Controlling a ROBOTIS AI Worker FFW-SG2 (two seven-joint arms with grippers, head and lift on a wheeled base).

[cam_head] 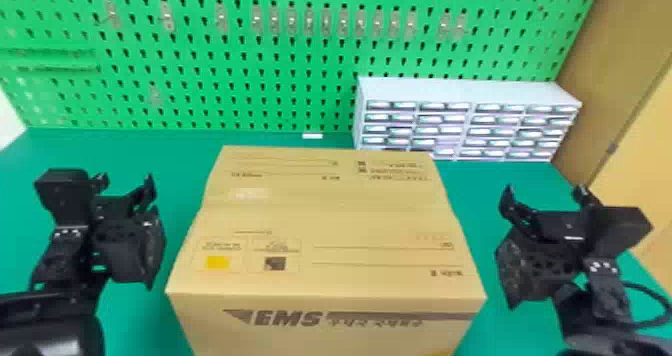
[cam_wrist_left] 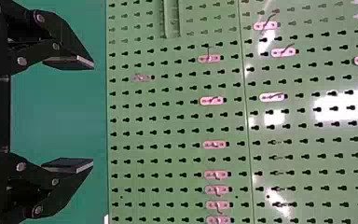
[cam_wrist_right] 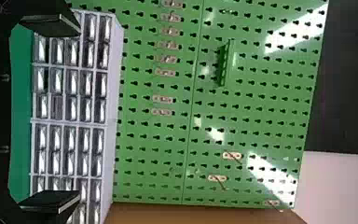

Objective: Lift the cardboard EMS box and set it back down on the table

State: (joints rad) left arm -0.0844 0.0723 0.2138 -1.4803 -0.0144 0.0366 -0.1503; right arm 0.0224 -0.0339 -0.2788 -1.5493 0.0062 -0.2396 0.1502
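Note:
The closed cardboard EMS box [cam_head: 330, 220] sits in the middle of the green table, its printed front face toward me. To its left, apart from it, my left gripper [cam_head: 125, 180] is open; in the left wrist view the same gripper [cam_wrist_left: 92, 114] has its two fingers wide apart with nothing between them. My right gripper [cam_head: 542, 195] stands off the box's right side with a gap. Seen in the right wrist view, that gripper [cam_wrist_right: 79, 114] is also open and holds nothing.
A green pegboard [cam_head: 225, 80] with clear hooks rises behind the table [cam_head: 150, 155]. A white cabinet of small drawers [cam_head: 467, 92] stands at the back right, behind the box. A small white piece [cam_head: 312, 136] lies near the table's back edge.

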